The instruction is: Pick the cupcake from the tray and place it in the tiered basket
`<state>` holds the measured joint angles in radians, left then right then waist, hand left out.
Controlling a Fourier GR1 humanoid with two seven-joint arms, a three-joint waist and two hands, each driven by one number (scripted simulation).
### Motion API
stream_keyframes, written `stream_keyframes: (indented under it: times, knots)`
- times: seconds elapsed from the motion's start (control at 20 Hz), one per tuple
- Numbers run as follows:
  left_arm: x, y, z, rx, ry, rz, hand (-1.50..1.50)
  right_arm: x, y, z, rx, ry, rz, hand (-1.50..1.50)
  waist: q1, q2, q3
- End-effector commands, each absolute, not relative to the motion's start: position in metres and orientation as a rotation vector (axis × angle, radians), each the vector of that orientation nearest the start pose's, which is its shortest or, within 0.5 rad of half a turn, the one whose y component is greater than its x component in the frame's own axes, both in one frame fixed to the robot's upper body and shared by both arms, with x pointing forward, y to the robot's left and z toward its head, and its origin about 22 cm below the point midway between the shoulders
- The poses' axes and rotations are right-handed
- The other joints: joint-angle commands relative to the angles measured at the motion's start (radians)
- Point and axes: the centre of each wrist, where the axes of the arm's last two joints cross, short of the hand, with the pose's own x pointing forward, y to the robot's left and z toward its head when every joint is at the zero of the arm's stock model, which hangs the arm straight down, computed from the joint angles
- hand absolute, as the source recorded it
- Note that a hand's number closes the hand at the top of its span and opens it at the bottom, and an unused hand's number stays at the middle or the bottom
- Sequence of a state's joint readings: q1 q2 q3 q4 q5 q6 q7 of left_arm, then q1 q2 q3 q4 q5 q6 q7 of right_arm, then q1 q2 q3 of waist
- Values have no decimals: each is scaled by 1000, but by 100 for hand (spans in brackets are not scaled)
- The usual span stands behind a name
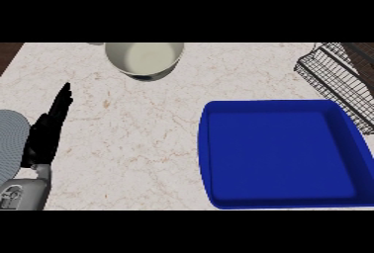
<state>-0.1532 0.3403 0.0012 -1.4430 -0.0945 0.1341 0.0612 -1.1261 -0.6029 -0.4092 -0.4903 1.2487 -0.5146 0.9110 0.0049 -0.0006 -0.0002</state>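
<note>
A pale marble counter point(146, 138) with faint brown veining carries several things. A blue tray point(281, 197) sits at its right side, reaching toward the near edge. A cream bowl point(144, 57) stands at the far edge, left of middle. A black wire basket point(340, 79) occupies the far right corner.

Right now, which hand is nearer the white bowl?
Left. The left hand rests open, below-left of the bowl on the counter; the right hand isn't in view.
</note>
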Motion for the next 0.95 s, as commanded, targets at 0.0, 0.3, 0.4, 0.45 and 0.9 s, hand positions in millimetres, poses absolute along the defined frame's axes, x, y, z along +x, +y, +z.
stream_keyframes:
  times: [0.0,0.3,0.4,0.45,0.9]
  knots:
    - [284,325,27,453,-1515,-224,0,431,-379,245,-1691,-846,-410,-150,-23,-4,-1]
    - [275,314,34,452,-1505,-196,0,420,-359,279,-1556,-788,-595,-150,-44,-21,-2]
    - [263,323,15,478,-1496,-206,0,411,-358,273,-1520,-804,-610,-150,-63,-26,-3]
    - [261,313,15,486,-1500,-206,0,407,-355,257,-1502,-782,-589,-150,-62,-27,-2]
    - [248,331,8,506,-1452,-164,0,329,-352,240,-1467,-967,-622,-150,-112,-39,-2]
